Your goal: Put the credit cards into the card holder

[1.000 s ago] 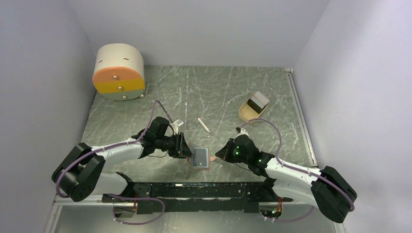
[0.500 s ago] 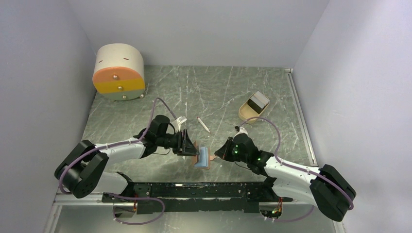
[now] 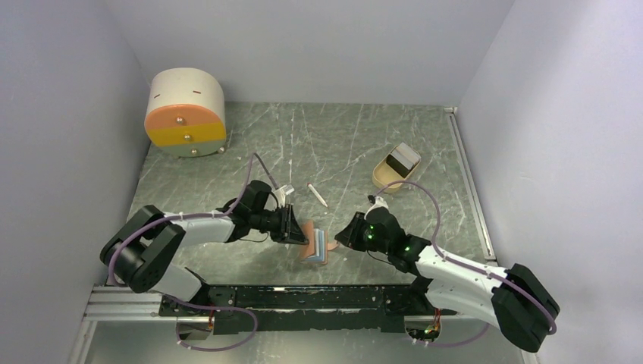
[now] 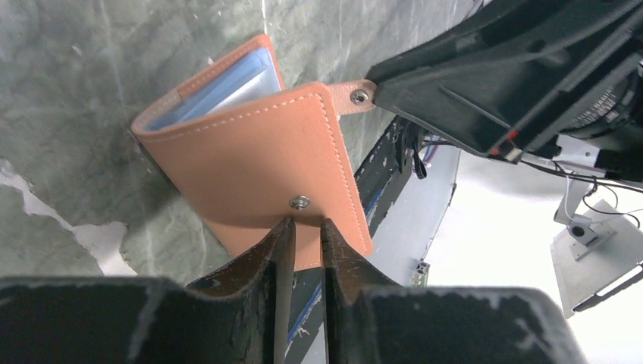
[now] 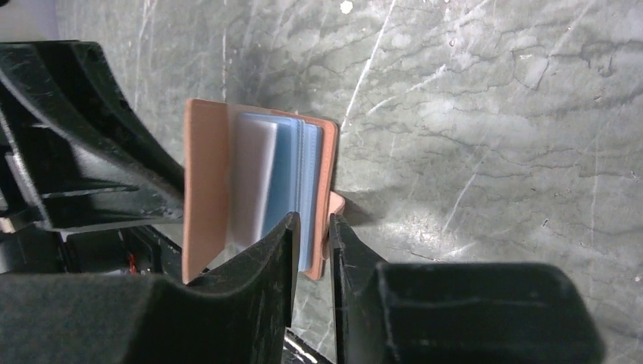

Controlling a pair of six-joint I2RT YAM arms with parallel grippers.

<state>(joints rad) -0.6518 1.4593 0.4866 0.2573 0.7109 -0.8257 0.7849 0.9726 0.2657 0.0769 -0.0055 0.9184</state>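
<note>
The card holder (image 3: 315,244) is an orange leather wallet with clear and blue sleeves, standing half folded on the table between my two grippers. My left gripper (image 3: 294,226) pushes against its left cover; in the left wrist view (image 4: 303,227) the fingertips press on the cover (image 4: 258,159) just below the metal snap. My right gripper (image 3: 343,236) is slightly open at the right cover by the strap; in the right wrist view (image 5: 312,224) the sleeves (image 5: 280,182) fan open. A black credit card with a white band (image 3: 402,159) stands in a tan tray (image 3: 383,178) at the back right.
A thin white stick (image 3: 317,195) lies on the marble table behind the holder. A round cream and orange drawer box (image 3: 186,112) stands at the back left. Grey walls close in on three sides, and the black arm rail (image 3: 303,297) runs along the near edge.
The holder lay wider open a second ago. My left gripper has swung its cover up and to the right, folding the holder half shut. The right gripper has barely moved.
</note>
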